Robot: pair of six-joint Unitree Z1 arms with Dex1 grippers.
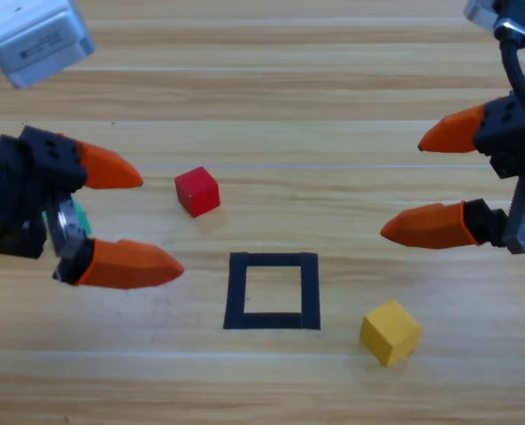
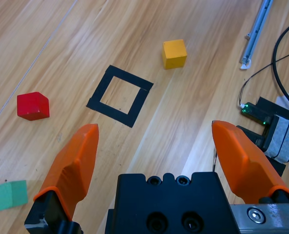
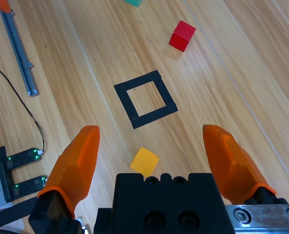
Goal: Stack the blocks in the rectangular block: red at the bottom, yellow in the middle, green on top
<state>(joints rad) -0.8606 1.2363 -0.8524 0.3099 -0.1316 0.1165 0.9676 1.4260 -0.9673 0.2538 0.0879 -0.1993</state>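
Three small cubes are lying on the wooden worktop (image 1: 333,106) — one red, one yellow, one green — and one square of black tape is marking the spot between them. None of the cubes is sitting inside the tape square (image 1: 272,290); its hollow centre is showing bare wood.

The red cube (image 1: 197,191) is resting up and to the left of the square, a plain matte block with sharp edges, standing apart from everything else. The yellow cube (image 1: 390,332) is lying just off the square's lower right corner, turned at a slight angle to the tape lines. The green cube (image 2: 7,196) is showing best in the left wrist view, as a teal-green block at the lower left edge; in the high view only a sliver of it is peeking out behind the left arm.

Two claws are hanging over the worktop, one at each side. The left claw (image 1: 136,221) is sitting at the left edge with its two orange jaws spread wide apart, holding nothing, the red cube lying just beyond its upper jaw tip. The right claw (image 1: 413,186) is waiting at the right edge — its jaws are also standing wide apart and gripping nothing, above and to the right of the yellow cube.
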